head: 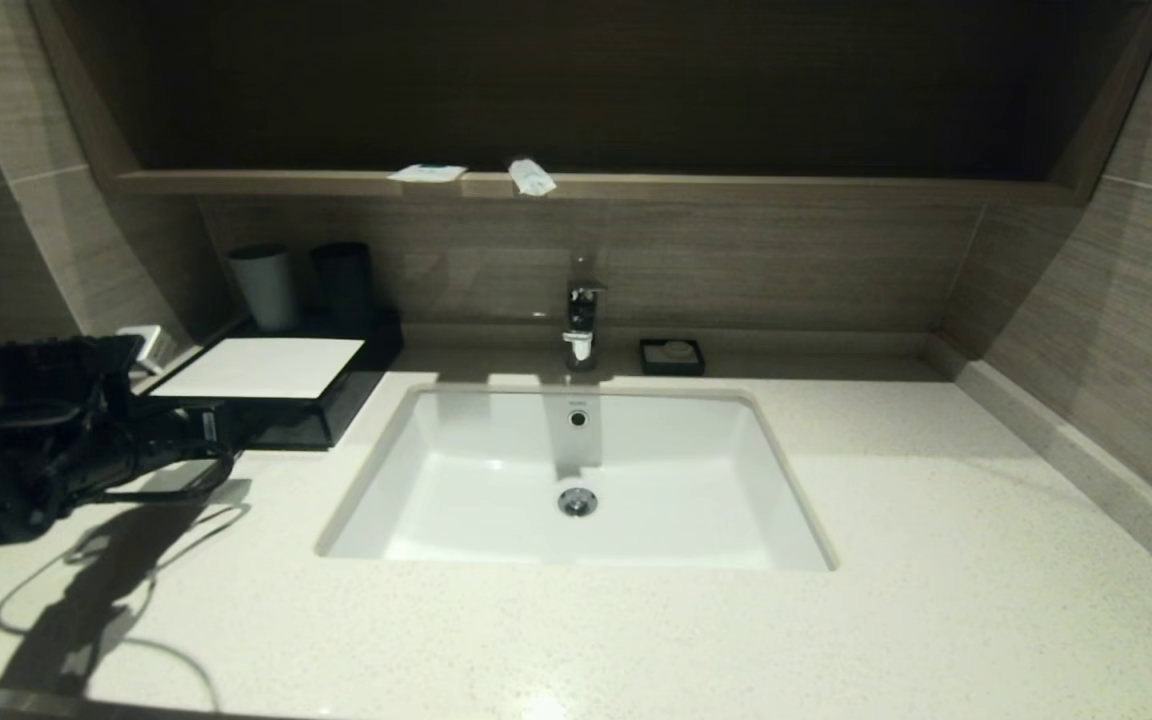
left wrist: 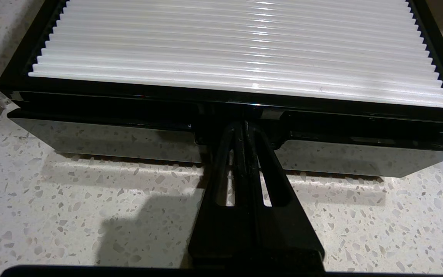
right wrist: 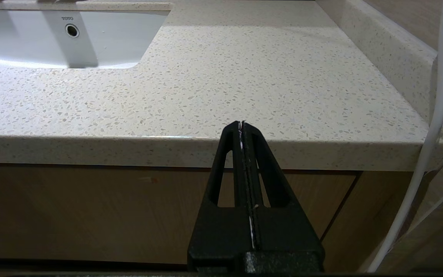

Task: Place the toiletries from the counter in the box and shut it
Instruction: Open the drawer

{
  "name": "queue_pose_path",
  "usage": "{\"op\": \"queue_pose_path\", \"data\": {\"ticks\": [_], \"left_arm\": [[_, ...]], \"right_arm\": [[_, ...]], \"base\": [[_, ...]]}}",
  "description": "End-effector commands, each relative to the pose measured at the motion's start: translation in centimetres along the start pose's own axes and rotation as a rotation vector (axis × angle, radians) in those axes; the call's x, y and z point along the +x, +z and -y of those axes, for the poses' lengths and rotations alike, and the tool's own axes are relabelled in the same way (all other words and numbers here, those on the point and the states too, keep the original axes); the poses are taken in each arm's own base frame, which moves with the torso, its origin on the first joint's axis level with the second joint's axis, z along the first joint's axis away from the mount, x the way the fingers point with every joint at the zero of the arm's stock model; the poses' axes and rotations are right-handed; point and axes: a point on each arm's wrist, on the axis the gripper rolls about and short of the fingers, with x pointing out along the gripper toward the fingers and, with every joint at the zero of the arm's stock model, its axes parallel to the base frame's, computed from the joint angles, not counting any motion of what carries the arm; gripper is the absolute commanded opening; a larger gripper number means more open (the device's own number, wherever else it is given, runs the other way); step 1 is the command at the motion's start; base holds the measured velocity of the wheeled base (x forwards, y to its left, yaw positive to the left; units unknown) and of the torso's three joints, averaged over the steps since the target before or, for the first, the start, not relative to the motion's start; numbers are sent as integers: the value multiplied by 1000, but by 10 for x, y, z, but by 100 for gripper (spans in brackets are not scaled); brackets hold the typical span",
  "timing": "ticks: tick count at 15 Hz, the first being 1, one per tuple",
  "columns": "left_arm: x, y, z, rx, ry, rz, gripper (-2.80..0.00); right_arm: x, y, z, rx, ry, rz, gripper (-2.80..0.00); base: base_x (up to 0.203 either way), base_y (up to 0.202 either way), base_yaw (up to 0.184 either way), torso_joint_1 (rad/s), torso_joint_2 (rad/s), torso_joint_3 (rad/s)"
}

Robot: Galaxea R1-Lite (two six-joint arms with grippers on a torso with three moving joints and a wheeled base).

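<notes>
Two white toiletries lie on the brown wood counter [head: 736, 188] above the tap: a flat sachet [head: 426, 173] and a narrow pouch [head: 532, 177]. The black box [head: 346, 400] with a white top stands at the left of the stone worktop. In the left wrist view its ribbed white top fills the far part and its glossy drawer front [left wrist: 102, 142] faces me. My left gripper [left wrist: 243, 125] is shut, its tips inside the notch in the middle of the drawer front; in the head view this gripper [head: 226, 432] sits at the box's near end. My right gripper [right wrist: 242, 124] is shut and empty, in front of the worktop's front edge.
A white sink [head: 576, 480] with a chrome tap [head: 581, 320] takes the middle of the worktop. A small black soap dish [head: 672, 356] sits right of the tap. A white cup [head: 263, 287] and a dark cup [head: 342, 280] stand behind the box. A white cable [right wrist: 433, 127] hangs beside my right gripper.
</notes>
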Motion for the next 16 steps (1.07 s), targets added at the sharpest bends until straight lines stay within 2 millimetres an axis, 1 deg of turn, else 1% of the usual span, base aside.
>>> {"op": "queue_pose_path", "data": {"ticks": [1, 16], "left_arm": [[1, 0, 0, 2, 0, 2, -280], [5, -3, -1, 2, 0, -1, -280]], "right_arm": [[0, 0, 0, 0, 0, 0, -280], [0, 0, 0, 0, 0, 0, -280]], "base": [[0, 0, 0, 0, 0, 0], [0, 0, 0, 0, 0, 0]]}}
